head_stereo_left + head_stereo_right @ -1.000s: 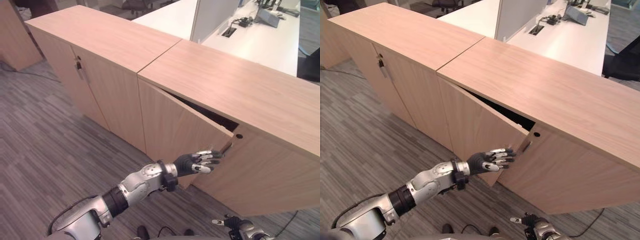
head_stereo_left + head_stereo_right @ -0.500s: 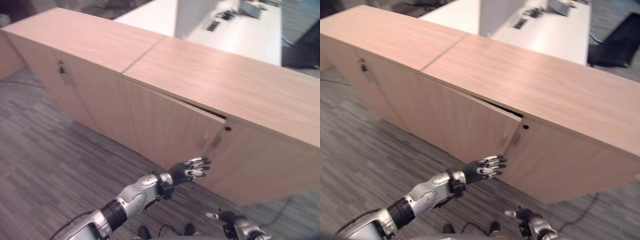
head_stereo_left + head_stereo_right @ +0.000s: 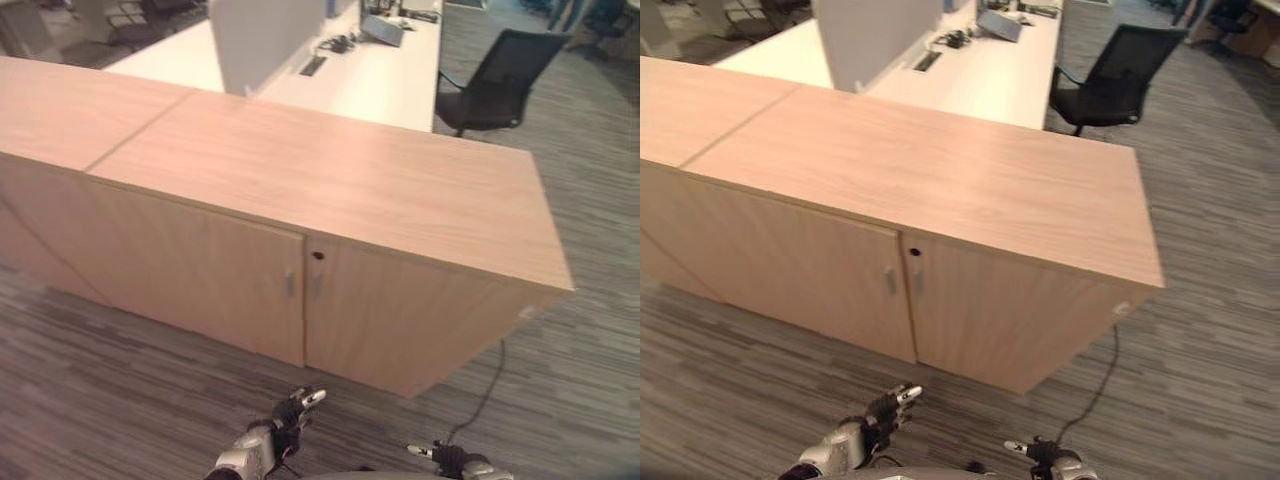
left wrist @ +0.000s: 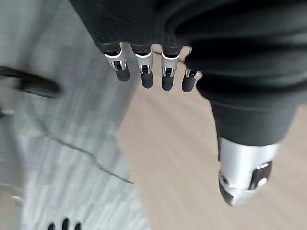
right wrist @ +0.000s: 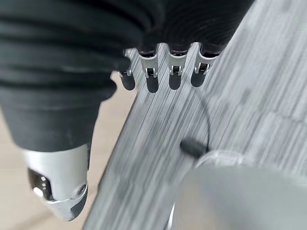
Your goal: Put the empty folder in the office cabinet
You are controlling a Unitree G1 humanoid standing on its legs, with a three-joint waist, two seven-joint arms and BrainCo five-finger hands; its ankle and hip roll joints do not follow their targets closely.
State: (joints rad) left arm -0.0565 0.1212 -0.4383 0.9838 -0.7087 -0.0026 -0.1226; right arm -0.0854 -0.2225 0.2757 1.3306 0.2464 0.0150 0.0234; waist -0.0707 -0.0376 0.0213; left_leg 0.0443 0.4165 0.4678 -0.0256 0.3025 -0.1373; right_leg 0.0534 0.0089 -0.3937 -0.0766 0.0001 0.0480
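Both doors of the light wooden office cabinet (image 3: 300,290) are seen shut. The left hand (image 3: 293,409) is held low before them with fingers relaxed, holding nothing; the right hand (image 3: 440,456), likewise empty and uncurled, is held over the grey striped carpet (image 3: 560,400).

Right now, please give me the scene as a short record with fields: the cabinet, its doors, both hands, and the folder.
cabinet: wooden office cabinet on grey carpet
doors: both doors closed, flush
left hand: left hand low in front of the cabinet, fingers straight, holding nothing
right hand: right hand low, apart from the cabinet, fingers straight, holding nothing
folder: none in either hand
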